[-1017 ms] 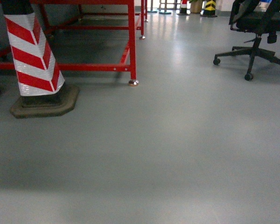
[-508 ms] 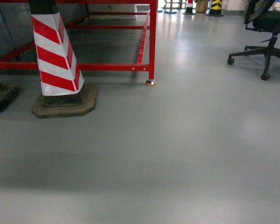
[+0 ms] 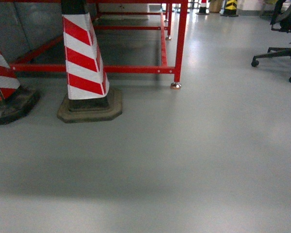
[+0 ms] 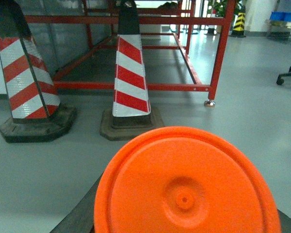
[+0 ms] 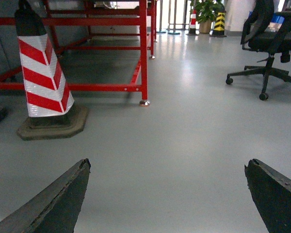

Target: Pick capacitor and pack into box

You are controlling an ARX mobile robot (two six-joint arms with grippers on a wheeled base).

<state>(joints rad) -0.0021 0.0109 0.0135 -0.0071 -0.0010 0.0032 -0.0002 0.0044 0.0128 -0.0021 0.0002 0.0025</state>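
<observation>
Box: I can't find the pale pink tub or its white lid in any of my three views, so I can't describe how it looks.
Capacitor: the orange round disc, held in the left gripper.
Right gripper (image 5: 167,164): spread wide, with nothing between the two dark fingers (image 5: 63,199); only grey floor (image 5: 184,136) shows in the gap.
Left gripper (image 4: 183,221): partly closed, holding the capacitor. An orange round disc (image 4: 184,184) fills the lower part of the left wrist view and covers the fingers; only dark slivers show past the disc's lower left and lower right edges.
Orange disc: smooth plastic, with a raised ring and a small dimple at the centre, lying directly in front of the left wrist camera.
Ahead of the left gripper: a red-and-white striped cone (image 4: 130,77) on a dark base, with a second cone (image 4: 24,77) further to the left.
Beyond the cones: a red metal frame (image 4: 218,53) standing on small metal feet.
Ahead and right of the right gripper: a black office chair (image 5: 266,43) on castors, well apart from the frame.
Head view: floor, cones, frame and chair only; neither gripper shows there.
</observation>
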